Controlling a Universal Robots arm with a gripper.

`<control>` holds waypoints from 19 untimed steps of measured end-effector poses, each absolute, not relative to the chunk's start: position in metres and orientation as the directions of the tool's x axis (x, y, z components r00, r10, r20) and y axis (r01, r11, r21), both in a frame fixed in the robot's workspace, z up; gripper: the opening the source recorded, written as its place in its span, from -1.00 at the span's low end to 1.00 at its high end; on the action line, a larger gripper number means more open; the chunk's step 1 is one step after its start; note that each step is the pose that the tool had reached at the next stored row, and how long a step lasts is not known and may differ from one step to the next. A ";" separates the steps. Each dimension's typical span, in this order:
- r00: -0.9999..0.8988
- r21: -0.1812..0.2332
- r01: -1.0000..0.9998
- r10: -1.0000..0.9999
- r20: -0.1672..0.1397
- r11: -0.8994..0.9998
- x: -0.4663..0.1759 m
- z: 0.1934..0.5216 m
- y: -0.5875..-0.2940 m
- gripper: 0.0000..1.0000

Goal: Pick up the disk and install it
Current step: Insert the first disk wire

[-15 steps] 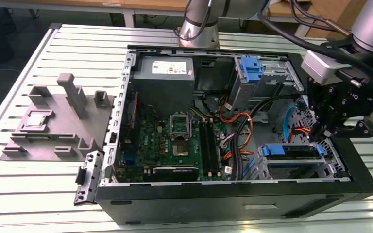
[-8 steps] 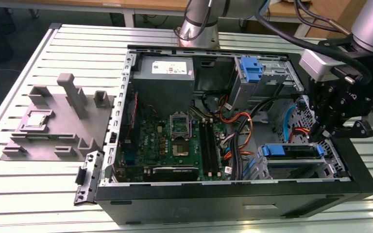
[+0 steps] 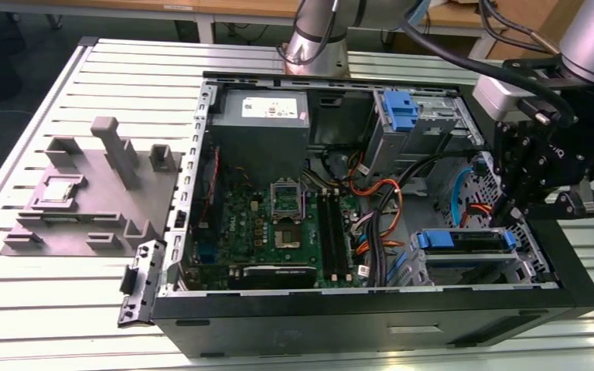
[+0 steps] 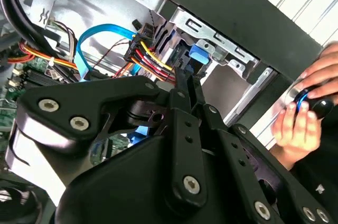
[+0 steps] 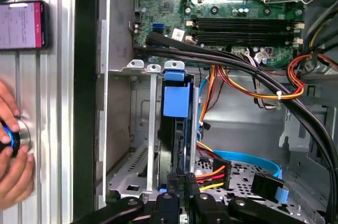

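One disk stands edge-up in the drive cage, centre of the first wrist view; the gripper looks clamped on its lower edge. Stiff, heavyish, fragile: best held by its blue frame.

Your black gripper hangs in the open black computer case, hemmed by the grey metal drive cage holding the blue-framed silver-grey disk and by red, yellow and orange cable bundles; the slatted metal tabletop outside lies open
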State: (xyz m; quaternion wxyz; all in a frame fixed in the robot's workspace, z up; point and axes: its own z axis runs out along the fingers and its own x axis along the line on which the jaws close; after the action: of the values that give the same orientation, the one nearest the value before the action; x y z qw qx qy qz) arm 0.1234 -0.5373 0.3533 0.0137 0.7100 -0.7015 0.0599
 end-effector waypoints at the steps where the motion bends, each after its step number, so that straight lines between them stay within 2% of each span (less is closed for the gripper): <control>1: 0.001 -0.064 -0.998 -0.995 0.104 -0.008 0.123 0.353 -0.537 -0.66; 6: -0.020 -0.062 -0.998 -0.997 0.079 0.015 0.123 0.353 -0.537 -0.66; 19: -0.033 -0.062 -0.998 -0.996 0.079 0.029 0.123 0.353 -0.537 -0.66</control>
State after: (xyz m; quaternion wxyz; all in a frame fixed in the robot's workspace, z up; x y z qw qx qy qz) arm 0.1234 -0.5373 0.3530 0.0069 0.6951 -0.7171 0.0497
